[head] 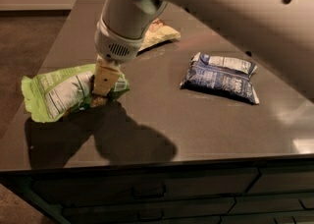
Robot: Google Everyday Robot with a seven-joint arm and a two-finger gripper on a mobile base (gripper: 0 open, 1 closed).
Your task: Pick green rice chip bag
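Green bag point(57, 91), seemingly in gripper point(101, 94)

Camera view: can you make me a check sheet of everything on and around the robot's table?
Surface: dark table, smooth, with a big shadow under the arm.
Job's thing: green bag, crinkly, white label showing, at the table's left edge.
Clutter: blue bag lying on the right; yellow bag further back, partly behind the arm.
Tool: tool pointing down at the green bag's right end, touching it.
Cables: nothing seen.
Surroundings: drawers under the table front; brown floor on the left.
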